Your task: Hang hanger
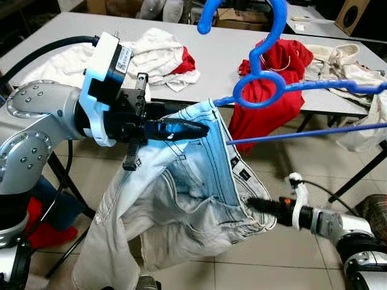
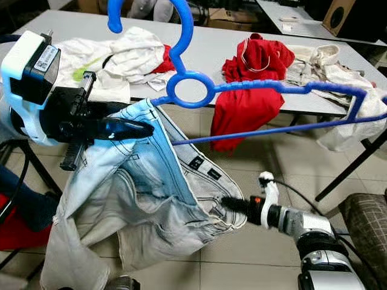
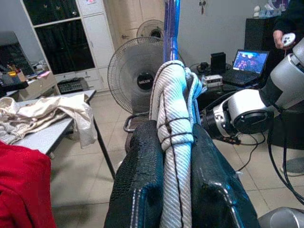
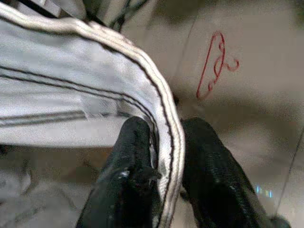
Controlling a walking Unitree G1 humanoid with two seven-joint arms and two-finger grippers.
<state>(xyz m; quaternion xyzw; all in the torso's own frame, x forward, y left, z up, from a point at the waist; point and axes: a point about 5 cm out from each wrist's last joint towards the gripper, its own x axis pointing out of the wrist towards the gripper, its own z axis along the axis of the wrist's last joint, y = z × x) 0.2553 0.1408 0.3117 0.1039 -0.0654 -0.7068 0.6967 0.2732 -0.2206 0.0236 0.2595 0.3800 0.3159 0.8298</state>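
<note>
The hanger is glossy blue plastic. The jeans are faded, matt denim with ribbed seams. The table is smooth grey; the floor is glossy tile.

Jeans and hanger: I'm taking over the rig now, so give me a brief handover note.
Left gripper: shut on the jeans waistband, held up beside the blue hanger.
Right gripper: shut on the waistband's lower end.
Hanger: one end lies inside the jeans at the left gripper; its hook points up, on no rail. Table with clothes stands behind.
Done: jeans held spread by both grippers.
Left: seat jeans on hanger, then hang it.
</note>
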